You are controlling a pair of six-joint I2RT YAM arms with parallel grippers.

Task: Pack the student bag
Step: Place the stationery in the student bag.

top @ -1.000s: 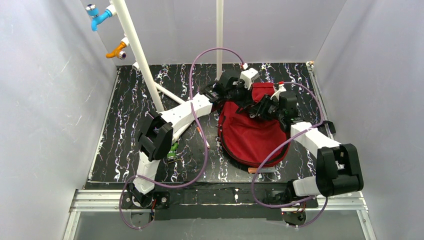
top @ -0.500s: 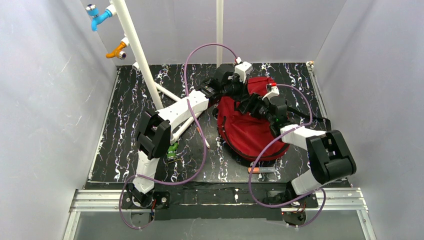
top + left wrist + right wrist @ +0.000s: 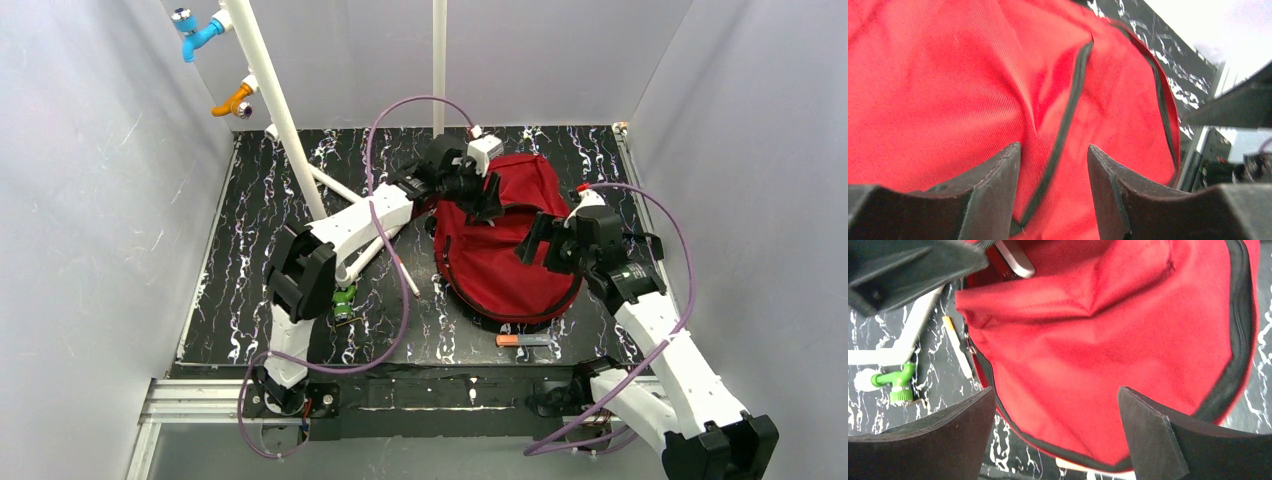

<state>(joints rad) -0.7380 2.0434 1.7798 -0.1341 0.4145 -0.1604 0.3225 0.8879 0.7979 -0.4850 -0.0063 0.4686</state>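
Left gripper [image 3: 1053, 147]: jaws parted to a moderate gap and grasping nothing. Between the two dark fingers [image 3: 993, 185] shows the red cloth of the student bag [image 3: 505, 275], with a dark zip line [image 3: 1064, 125] running up through the gap. Whether the fingertips touch the cloth cannot be told from the wrist view, which is close and blurred. Right gripper [image 3: 1056, 390]: jaws released and spread wide, holding nothing. It hangs above the bag's broad red panel, whose dark zip border [image 3: 1240, 340] curves along the edge. Seen from above, the left gripper sits at the far left part of the bag and the right gripper over its right side, the two arms reaching in from opposite sides. The student bag lies on the black, white-veined worktop [image 3: 260, 230], right of centre, with a rounded edge toward the arm bases. Just left of the bag lies a thin white pen [image 3: 958, 347] with an orange tip, apart from the cloth. Farther left lies a small green fitting [image 3: 897, 385] beside a white tube [image 3: 873, 357]. A short orange-and-grey marker [image 3: 522, 340] lies on the worktop just beside the bag's near edge. A white pole [image 3: 265, 90] rises at the left rear, bearing a blue fitting [image 3: 195, 35] and an orange fitting [image 3: 235, 100].
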